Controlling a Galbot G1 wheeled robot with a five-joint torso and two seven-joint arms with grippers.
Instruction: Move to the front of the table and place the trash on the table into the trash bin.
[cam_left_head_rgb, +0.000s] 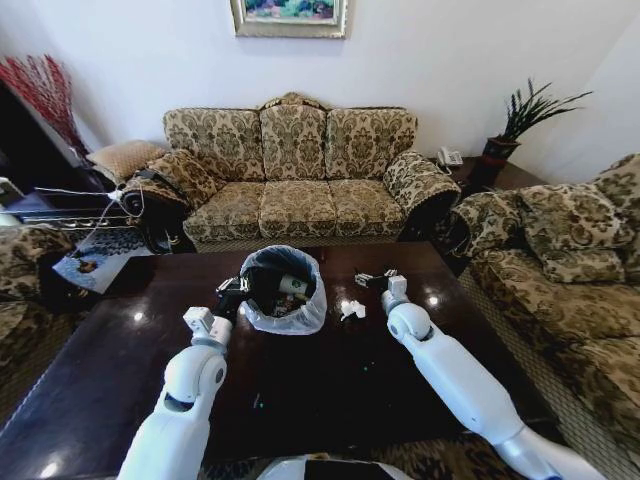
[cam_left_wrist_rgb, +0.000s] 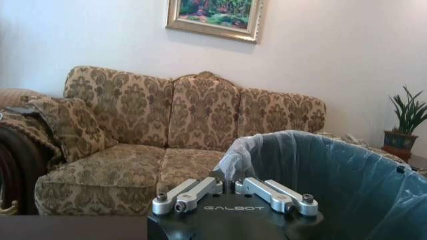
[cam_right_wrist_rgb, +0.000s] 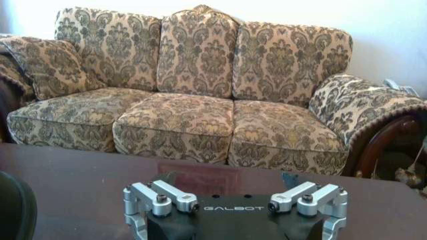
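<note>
Several scraps were seen binned in the trash bin (cam_left_head_rgb: 283, 290); white paper (cam_left_head_rgb: 352, 310) remained on the coffee table (cam_left_head_rgb: 120, 370), left end effector (cam_left_head_rgb: 232, 292) closed empty, right end effector (cam_left_head_rgb: 372, 281) spread open.

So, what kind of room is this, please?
Probably a home living room: a patterned sofa, a framed painting on the wall above it, and a dark wooden coffee table in front.

White rounded arms, silver linkages with screws, black "GALBOT"-marked gripper bodies
</note>
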